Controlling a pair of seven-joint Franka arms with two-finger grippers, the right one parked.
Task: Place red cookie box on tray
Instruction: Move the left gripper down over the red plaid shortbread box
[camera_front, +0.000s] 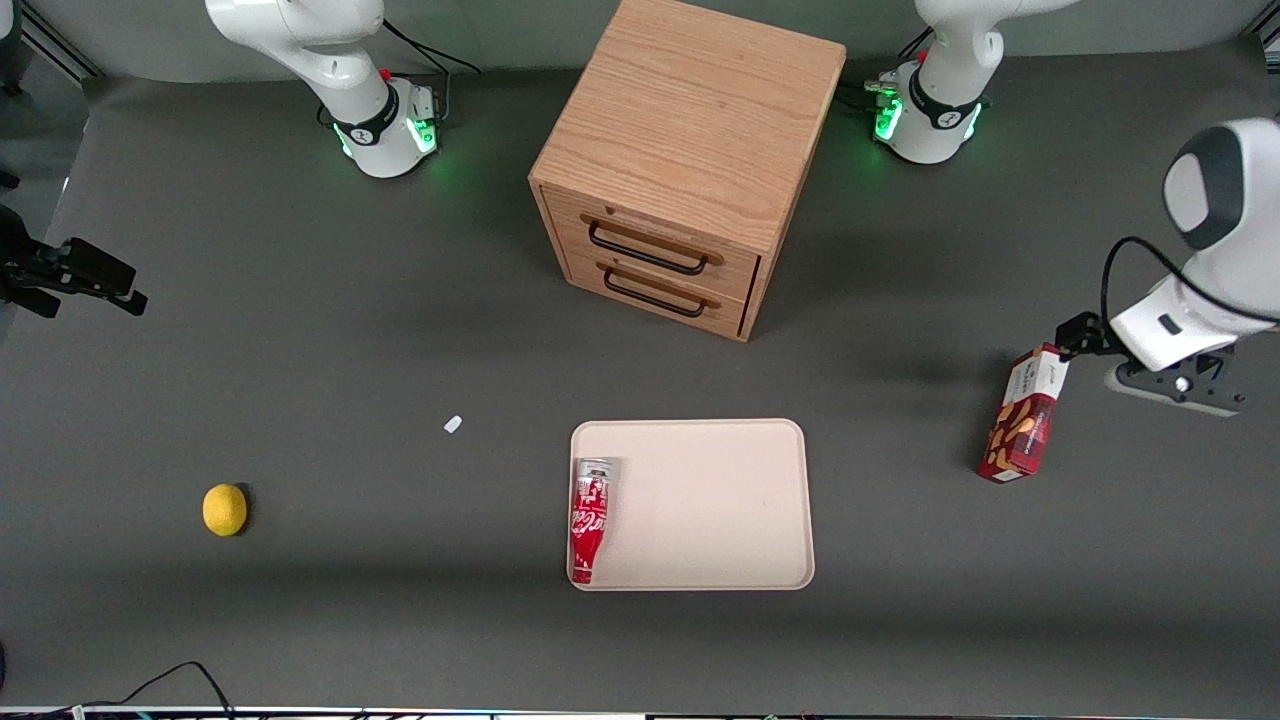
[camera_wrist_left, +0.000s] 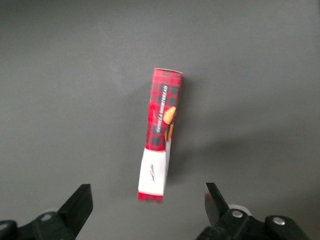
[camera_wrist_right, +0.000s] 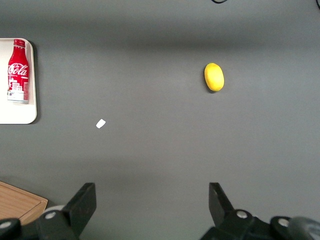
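I'm at the approach step: my pincer (camera_wrist_left: 145, 210) hangs above the box (camera_front: 1024, 414), fingers (camera_wrist_left: 80, 202) spread wide and holding nothing. The box lies on the bench (camera_front: 330, 600) toward the working arm's end, well apart from the tray (camera_front: 720, 500). Next, I judge, I must come down with the fingers astride the white end, pinch it across its narrow width, lift, and carry it over. A cola bottle (camera_front: 588, 520) lies along one edge of the tray, so I'd aim for the bare part. The bench is dark grey matting; a cabinet (camera_front: 690, 160), a lemon (camera_front: 224, 509) and a white scrap (camera_front: 453, 424) share it.
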